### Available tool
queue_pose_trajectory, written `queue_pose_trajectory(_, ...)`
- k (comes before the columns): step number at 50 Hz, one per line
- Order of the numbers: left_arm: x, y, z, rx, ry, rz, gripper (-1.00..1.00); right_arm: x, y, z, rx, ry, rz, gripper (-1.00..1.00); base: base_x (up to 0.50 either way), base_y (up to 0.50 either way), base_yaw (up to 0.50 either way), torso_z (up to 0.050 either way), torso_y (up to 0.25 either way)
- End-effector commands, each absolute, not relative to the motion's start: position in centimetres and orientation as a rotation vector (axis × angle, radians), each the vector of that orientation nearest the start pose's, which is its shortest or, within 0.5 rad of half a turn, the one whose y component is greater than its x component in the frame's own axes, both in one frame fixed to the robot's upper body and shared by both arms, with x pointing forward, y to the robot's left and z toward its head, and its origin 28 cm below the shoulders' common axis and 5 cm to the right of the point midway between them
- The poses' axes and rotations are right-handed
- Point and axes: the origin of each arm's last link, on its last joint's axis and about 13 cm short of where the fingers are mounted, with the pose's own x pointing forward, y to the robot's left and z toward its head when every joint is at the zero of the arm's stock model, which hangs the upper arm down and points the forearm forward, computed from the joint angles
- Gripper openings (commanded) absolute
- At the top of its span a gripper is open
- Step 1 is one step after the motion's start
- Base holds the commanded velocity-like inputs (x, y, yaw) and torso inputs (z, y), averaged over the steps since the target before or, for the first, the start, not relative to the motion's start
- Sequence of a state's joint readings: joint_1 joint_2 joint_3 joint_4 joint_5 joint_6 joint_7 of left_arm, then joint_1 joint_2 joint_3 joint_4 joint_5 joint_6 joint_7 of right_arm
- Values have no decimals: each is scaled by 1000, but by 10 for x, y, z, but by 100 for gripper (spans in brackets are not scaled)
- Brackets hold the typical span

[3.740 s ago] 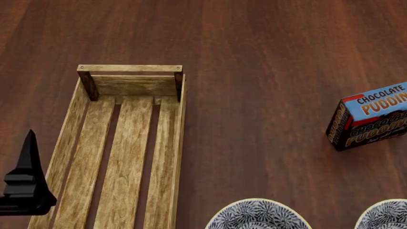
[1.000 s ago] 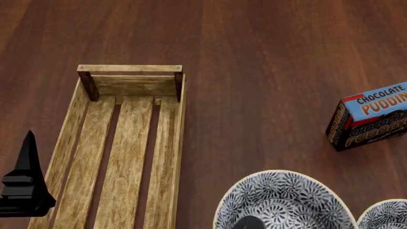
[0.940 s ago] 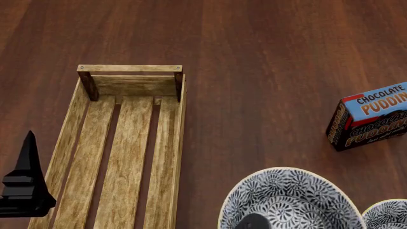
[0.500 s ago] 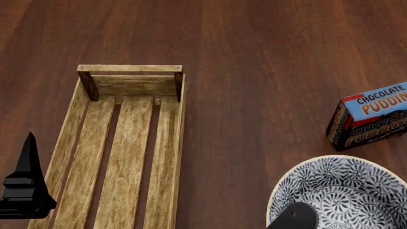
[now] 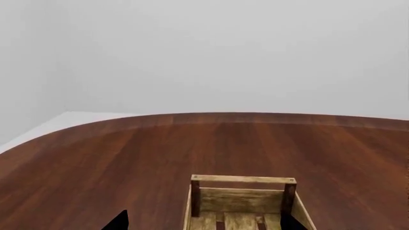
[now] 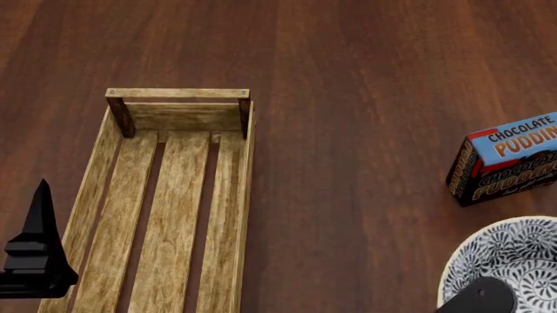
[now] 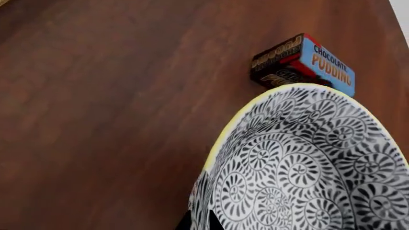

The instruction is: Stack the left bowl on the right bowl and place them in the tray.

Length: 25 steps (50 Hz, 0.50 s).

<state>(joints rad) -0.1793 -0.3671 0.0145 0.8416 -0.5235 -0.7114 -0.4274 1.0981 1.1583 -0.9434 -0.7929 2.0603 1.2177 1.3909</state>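
Observation:
The left bowl (image 6: 513, 257), white with a black floral pattern, hangs at the bottom right of the head view. My right gripper (image 7: 201, 223) is shut on its rim, one finger inside and one outside; a dark part of that gripper (image 6: 477, 301) shows in front of the bowl. The right bowl is hidden or out of view. The tray (image 6: 228, 215), a long light-wood crate, lies empty at the left. My left gripper (image 5: 203, 225) is open over the tray's (image 5: 243, 179) near part, holding nothing. One of its black fingers (image 6: 36, 241) shows beside the tray's left wall.
A blue chocolate pudding box (image 6: 505, 160) stands on the dark wooden table just beyond the held bowl, and the right wrist view shows the box (image 7: 300, 62) past the bowl's (image 7: 300, 163) rim. The table's rounded far edge (image 5: 211, 115) lies beyond the tray.
The right gripper has lifted the left bowl and carried it rightward, from bottom centre to the bottom right corner. The second bowl has dropped out of sight. The left gripper has stayed put.

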Motion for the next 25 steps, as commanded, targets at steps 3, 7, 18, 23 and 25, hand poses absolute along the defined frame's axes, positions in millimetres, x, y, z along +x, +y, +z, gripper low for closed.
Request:
queue_pose_trajectory(3, 193, 224, 172, -25, -229, 24, 100, 128, -171, 215, -762, 626, 26, -100, 0, 0, 0, 0, 0)
queue_pose_trajectory(7, 193, 223, 174, -27, -234, 19, 100, 124, -175, 213, -746, 628, 10, -100, 0, 0, 1, 0, 0)
queue_pose_trajectory(18, 192, 222, 176, -27, -239, 13, 100, 119, -185, 209, -703, 631, -38, -100, 0, 0, 0, 0, 0)
queue_pose_trajectory(23, 192, 222, 173, -25, -234, 12, 100, 115, -192, 207, -671, 628, -66, -100, 0, 0, 0, 0, 0)
queue_pose_trajectory(25, 191, 222, 173, -25, -233, 12, 100, 114, -195, 207, -668, 629, -78, -100, 0, 0, 0, 0, 0)
